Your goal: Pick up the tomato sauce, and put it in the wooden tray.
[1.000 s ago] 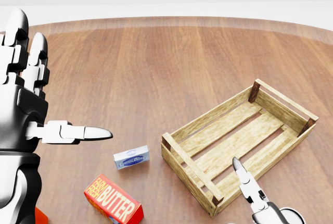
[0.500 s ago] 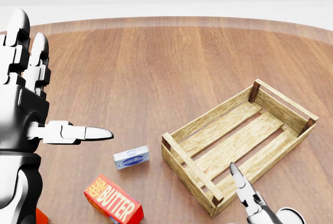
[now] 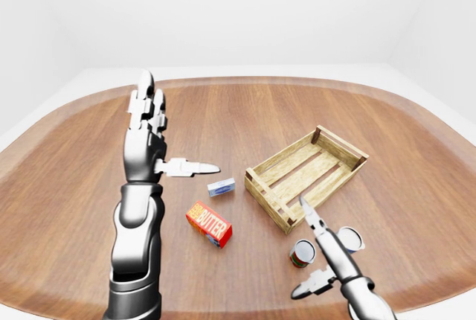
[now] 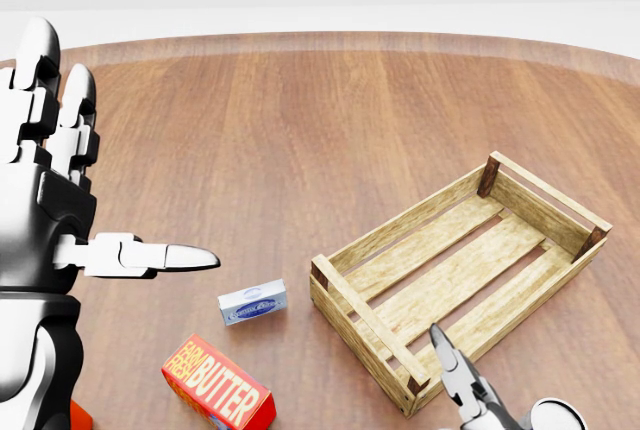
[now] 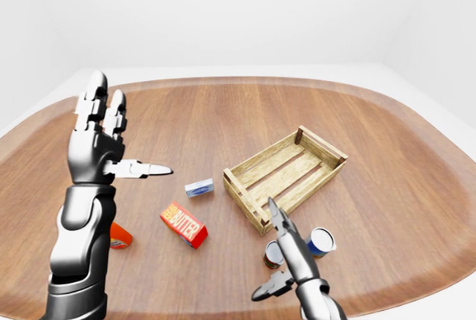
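My right hand [image 3: 327, 257] hangs low near the bench's [image 3: 245, 112] bottom edge, fingers [image 3: 309, 213] spread open and holding nothing, right beside the sauce can [image 3: 302, 253], which stands upright just below the tray's [image 3: 306, 173] near corner. Whether I touch the can I cannot tell. A second can [image 5: 321, 241] stands just right of it. My left hand [image 3: 146, 138] is raised, fingers open and empty, to the left of the butter box [image 3: 209, 224].

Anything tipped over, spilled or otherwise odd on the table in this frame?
Nothing spilled or damaged. The butter box and the small blue-labelled box lie flat at angles. Two cans stand upright beside the open right hand. The wooden tray sits upright, empty.
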Tool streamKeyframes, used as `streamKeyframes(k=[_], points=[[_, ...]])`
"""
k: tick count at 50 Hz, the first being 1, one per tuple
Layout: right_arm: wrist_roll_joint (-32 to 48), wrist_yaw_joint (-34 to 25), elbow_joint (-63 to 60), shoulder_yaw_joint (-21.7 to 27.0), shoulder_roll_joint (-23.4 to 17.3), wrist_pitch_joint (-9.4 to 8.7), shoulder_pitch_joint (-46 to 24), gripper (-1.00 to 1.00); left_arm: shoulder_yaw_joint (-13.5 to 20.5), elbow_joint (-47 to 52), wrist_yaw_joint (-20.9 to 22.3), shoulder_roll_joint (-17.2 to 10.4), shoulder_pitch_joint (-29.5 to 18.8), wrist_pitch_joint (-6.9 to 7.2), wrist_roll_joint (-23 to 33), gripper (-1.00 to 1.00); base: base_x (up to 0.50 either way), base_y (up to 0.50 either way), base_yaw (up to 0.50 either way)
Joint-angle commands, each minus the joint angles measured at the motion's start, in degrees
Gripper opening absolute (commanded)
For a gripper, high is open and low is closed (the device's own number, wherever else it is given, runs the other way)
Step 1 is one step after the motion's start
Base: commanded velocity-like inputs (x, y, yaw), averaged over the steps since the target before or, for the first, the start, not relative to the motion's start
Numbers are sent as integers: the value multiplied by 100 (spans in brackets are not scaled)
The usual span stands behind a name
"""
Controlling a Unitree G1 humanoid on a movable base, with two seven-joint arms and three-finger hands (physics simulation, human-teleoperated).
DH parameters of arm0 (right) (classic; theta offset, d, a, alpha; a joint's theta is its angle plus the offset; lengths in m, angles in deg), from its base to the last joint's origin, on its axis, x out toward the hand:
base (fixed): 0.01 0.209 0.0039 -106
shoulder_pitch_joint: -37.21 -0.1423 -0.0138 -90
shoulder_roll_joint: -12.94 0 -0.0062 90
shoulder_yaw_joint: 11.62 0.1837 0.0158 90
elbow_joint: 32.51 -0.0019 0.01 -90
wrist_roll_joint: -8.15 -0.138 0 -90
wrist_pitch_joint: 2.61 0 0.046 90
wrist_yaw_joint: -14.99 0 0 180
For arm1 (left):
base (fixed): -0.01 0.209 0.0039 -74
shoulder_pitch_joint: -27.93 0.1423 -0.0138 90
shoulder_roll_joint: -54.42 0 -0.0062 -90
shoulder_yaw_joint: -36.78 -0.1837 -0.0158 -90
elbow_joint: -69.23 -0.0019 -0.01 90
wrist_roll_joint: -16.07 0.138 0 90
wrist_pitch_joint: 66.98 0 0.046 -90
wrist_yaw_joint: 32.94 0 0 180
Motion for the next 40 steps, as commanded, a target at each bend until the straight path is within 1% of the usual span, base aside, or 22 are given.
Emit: streamKeyframes(k=[1, 22, 40], points=[[35, 213, 438, -41, -78, 110, -122, 100, -7, 3, 6, 5, -1, 0, 9, 100, 0, 0, 0], [146, 545, 1164, -88, -155, 110, -248, 100, -11, -29, 18, 6, 0, 0, 8, 100, 0, 0, 0], [189, 809, 1876, -18, -219, 110, -524, 100, -20, -43, 23, 10, -6, 0, 26, 100, 0, 0, 0]])
